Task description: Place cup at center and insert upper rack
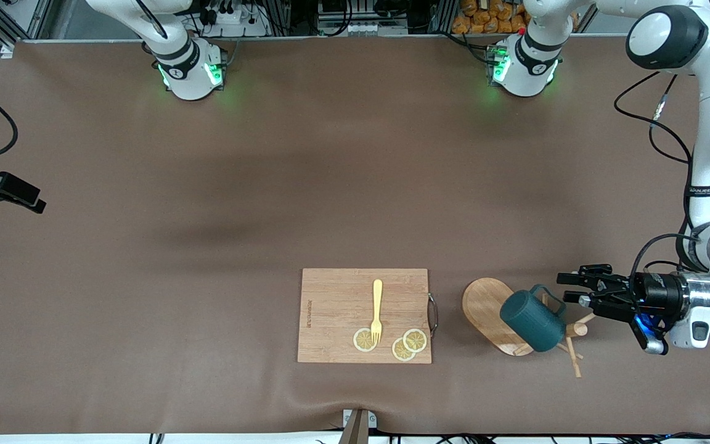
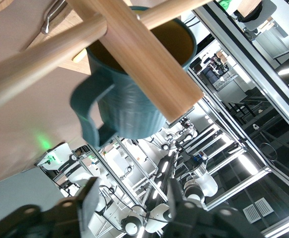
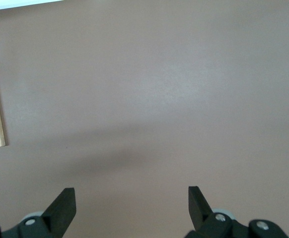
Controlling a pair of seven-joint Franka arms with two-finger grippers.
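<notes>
The upper rack [image 1: 487, 314], a light wooden mug tree, stands upright beside the cutting board, toward the left arm's end of the table. Its post [image 2: 134, 49] points up and its pegs [image 1: 574, 361] stick out to different sides. The dark teal cup [image 1: 532, 320] hangs by its handle on an upper peg, its tan inside [image 2: 177, 42] facing the post. My left gripper [image 1: 567, 288] is level with the cup's handle [image 2: 87, 111], just off it, open with nothing between its fingers [image 2: 92, 196]. My right gripper [image 3: 132, 203] waits open over bare table.
A rectangular wooden cutting board [image 1: 336, 296] with a metal handle lies near the table's front edge. It carries a yellow fork [image 1: 377, 308] and three lemon slices [image 1: 415, 339]. The brown table mat [image 1: 269, 185] spreads toward the robots' bases.
</notes>
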